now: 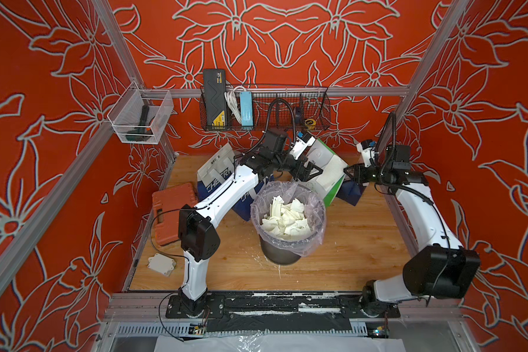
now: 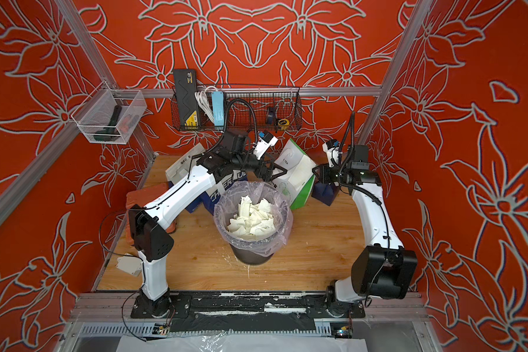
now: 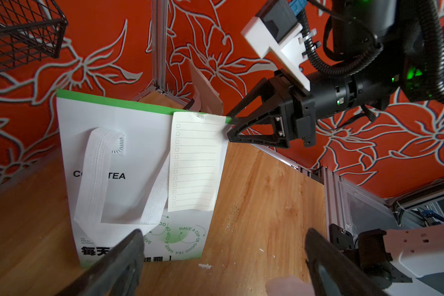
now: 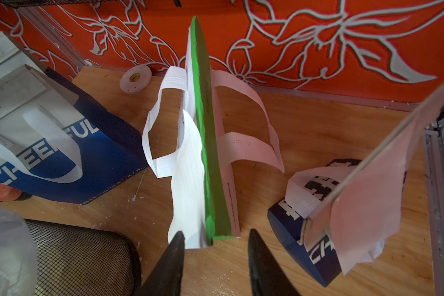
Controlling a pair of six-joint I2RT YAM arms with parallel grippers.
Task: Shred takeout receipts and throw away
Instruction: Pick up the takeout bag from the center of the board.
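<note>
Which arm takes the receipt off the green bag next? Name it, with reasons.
Right. The right hand has its jaws astride the top corner of the receipt on the white-and-green bag. The left hand stands open farther back, facing the bag's front.

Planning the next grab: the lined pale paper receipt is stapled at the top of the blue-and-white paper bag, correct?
Not quite. The lined pale paper receipt is stapled at the top of the white-and-green paper bag, not a blue-and-white one; the left wrist view shows it.

Open passage over bare worktop (image 1: 363, 243) right of bin (image 1: 276, 254). Blocked at rear by white-and-green bag (image 1: 331, 195), blue-lettered bags (image 1: 214, 186); at left by orange case (image 1: 165, 210).
</note>
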